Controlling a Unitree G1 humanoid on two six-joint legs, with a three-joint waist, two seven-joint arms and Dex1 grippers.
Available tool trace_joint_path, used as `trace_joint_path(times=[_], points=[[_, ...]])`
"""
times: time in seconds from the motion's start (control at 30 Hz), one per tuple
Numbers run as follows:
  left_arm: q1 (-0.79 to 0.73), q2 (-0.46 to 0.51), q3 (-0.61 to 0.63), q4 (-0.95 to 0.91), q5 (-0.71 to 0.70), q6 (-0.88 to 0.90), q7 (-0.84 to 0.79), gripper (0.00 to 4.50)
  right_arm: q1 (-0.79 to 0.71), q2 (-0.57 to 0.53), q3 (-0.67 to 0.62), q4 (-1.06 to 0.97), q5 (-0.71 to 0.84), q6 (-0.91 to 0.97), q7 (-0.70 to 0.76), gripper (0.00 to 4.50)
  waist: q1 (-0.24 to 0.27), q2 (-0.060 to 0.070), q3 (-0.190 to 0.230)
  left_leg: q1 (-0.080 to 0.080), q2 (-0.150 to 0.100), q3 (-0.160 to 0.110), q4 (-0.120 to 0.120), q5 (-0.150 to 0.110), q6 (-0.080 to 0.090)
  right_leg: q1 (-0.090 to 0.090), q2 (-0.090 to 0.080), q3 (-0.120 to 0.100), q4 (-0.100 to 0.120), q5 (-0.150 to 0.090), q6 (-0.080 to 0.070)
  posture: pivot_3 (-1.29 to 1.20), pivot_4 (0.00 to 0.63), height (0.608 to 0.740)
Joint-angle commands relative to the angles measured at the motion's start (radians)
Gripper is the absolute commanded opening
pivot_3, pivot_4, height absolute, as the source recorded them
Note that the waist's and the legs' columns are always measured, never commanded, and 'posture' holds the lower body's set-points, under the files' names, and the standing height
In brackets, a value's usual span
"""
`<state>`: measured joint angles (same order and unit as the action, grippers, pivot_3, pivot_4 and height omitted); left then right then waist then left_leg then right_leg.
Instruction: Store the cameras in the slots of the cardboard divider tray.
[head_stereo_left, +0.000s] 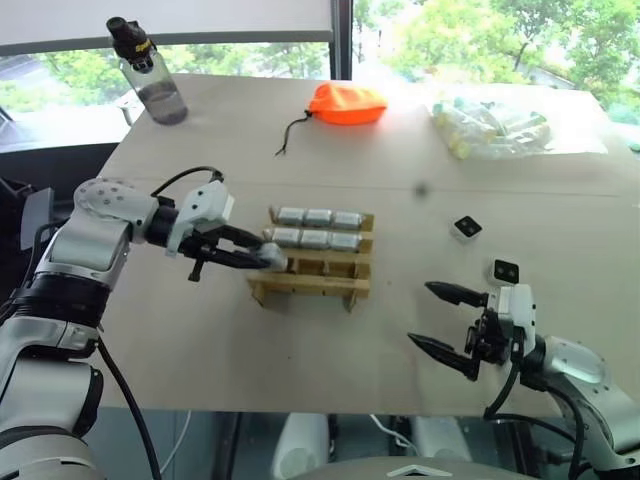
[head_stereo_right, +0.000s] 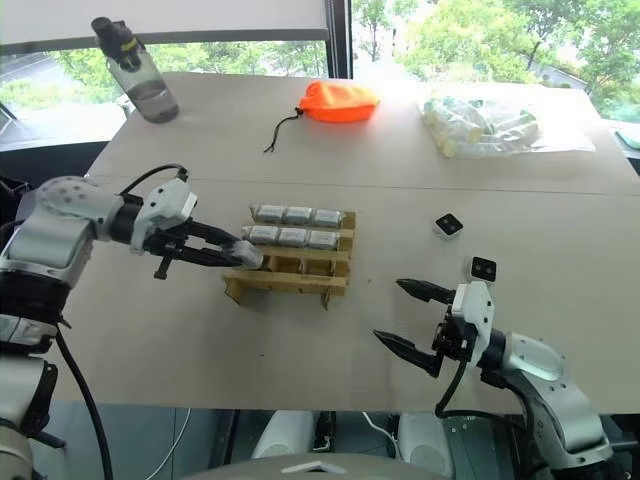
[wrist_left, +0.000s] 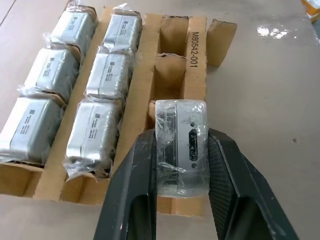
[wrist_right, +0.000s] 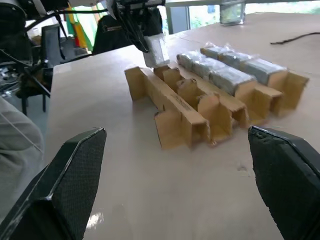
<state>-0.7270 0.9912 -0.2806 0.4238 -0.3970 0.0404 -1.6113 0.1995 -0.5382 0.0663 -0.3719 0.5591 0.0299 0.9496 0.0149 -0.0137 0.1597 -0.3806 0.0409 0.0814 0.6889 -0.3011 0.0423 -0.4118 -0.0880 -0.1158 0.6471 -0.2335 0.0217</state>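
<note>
Camera at tray's third row.
Left gripper (wrist_left: 181, 200) clamped on wrapped camera (wrist_left: 181, 145) over cardboard divider tray (head_stereo_left: 312, 280); six cameras (head_stereo_left: 318, 229) fill far rows. Right gripper (head_stereo_left: 442, 319) fingers apart, near tray.

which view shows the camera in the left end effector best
The left wrist view: the wrapped camera sits close up between the left end effector's fingers, over the cardboard divider tray. Both eye views show it small; the right wrist view shows it far off.

We see a tan, matt corrugated-cardboard divider tray (wrist_left: 145, 65) holding silver-grey metallic cameras (wrist_left: 112, 70) in crinkly glossy clear plastic wrap, on a smooth matt beige table (head_stereo_left: 300, 360), beside a bright orange cloth pouch (head_stereo_left: 346, 103).
</note>
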Motion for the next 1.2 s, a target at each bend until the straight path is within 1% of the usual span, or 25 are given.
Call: trace_joint_path(times=[0.03, 0.13, 0.2, 0.3, 0.43, 0.63, 0.83, 0.93, 1.03, 1.2], points=[[-0.044, -0.014, -0.047, 0.050, 0.000, -0.052, -0.003, 0.76, 0.004, 0.020, -0.020, -0.011, -0.001, -0.041, 0.012, 4.50, 0.001, 0.000, 0.000, 0.000, 0.000, 0.000, 0.000, 0.000, 0.000, 0.000, 0.000, 0.000, 0.000, 0.000, 0.000, 0.00, 0.150, 0.726], [-0.079, -0.026, -0.077, 0.086, 0.002, -0.088, -0.003, 0.76, 0.003, 0.027, -0.022, -0.016, 0.005, -0.038, 0.014, 4.50, 0.002, 0.000, 0.000, -0.001, -0.001, 0.000, 0.000, 0.000, 0.000, 0.000, -0.001, 0.000, 0.000, 0.000, 0.000, 0.00, 0.150, 0.726], [-0.103, -0.038, -0.082, 0.077, -0.031, -0.054, -0.003, 0.76, 0.007, 0.031, -0.020, -0.018, 0.001, -0.041, 0.015, 4.50, 0.002, -0.001, 0.000, -0.001, -0.001, 0.000, 0.001, 0.000, 0.000, 0.000, -0.001, 0.000, 0.000, 0.000, 0.000, 0.00, 0.150, 0.726], [-0.122, -0.042, -0.096, 0.058, -0.054, -0.049, -0.003, 0.76, 0.012, 0.038, -0.018, -0.018, -0.005, -0.047, 0.018, 4.50, 0.001, -0.001, 0.000, -0.001, -0.001, -0.001, 0.001, 0.000, 0.000, 0.000, -0.001, 0.000, -0.001, 0.000, 0.000, 0.00, 0.150, 0.726], [-0.133, -0.047, -0.083, 0.016, -0.115, 0.036, -0.003, 0.76, 0.012, 0.047, -0.014, -0.022, -0.009, -0.050, 0.009, 4.50, -0.001, -0.001, 0.000, -0.002, 0.000, -0.001, 0.001, 0.000, 0.000, -0.001, 0.000, 0.000, -0.001, 0.000, 0.000, 0.00, 0.150, 0.726], [-0.116, 0.010, -0.147, 0.021, -0.078, -0.026, -0.003, 0.76, 0.009, 0.058, -0.014, -0.022, -0.016, -0.052, 0.003, 4.50, -0.001, -0.001, 0.000, -0.002, 0.000, 0.000, 0.001, 0.000, 0.000, -0.001, 0.000, 0.000, 0.000, 0.000, 0.000, 0.00, 0.150, 0.726], [-0.121, 0.042, -0.171, 0.036, -0.102, -0.045, -0.003, 0.76, 0.007, 0.067, -0.015, -0.022, -0.021, -0.052, 0.001, 4.50, 0.000, -0.001, 0.000, -0.002, 0.000, 0.000, 0.001, 0.000, 0.000, -0.001, 0.000, 0.000, -0.001, 0.000, 0.000, 0.00, 0.150, 0.726], [-0.121, 0.052, -0.182, 0.048, -0.101, -0.056, -0.003, 0.76, 0.009, 0.072, -0.014, -0.024, -0.023, -0.052, 0.001, 4.50, 0.000, -0.001, 0.000, -0.002, 0.000, 0.000, 0.001, 0.000, 0.000, -0.001, 0.000, 0.000, -0.001, 0.000, 0.000, 0.00, 0.150, 0.726], [-0.118, 0.058, -0.209, 0.075, -0.067, -0.102, -0.003, 0.76, 0.011, 0.075, -0.014, -0.024, -0.027, -0.053, 0.000, 4.50, 0.000, -0.001, 0.000, -0.002, 0.000, 0.000, 0.001, 0.000, 0.000, -0.001, 0.000, 0.000, 0.000, 0.000, 0.000, 0.00, 0.150, 0.726], [-0.119, 0.041, -0.239, 0.087, -0.050, -0.131, -0.003, 0.76, 0.022, 0.079, -0.015, -0.024, -0.033, -0.060, 0.002, 4.50, 0.000, -0.001, 0.000, -0.001, 0.000, 0.000, 0.001, 0.000, 0.000, -0.001, 0.000, 0.000, 0.000, 0.000, 0.000, 0.00, 0.150, 0.726]])
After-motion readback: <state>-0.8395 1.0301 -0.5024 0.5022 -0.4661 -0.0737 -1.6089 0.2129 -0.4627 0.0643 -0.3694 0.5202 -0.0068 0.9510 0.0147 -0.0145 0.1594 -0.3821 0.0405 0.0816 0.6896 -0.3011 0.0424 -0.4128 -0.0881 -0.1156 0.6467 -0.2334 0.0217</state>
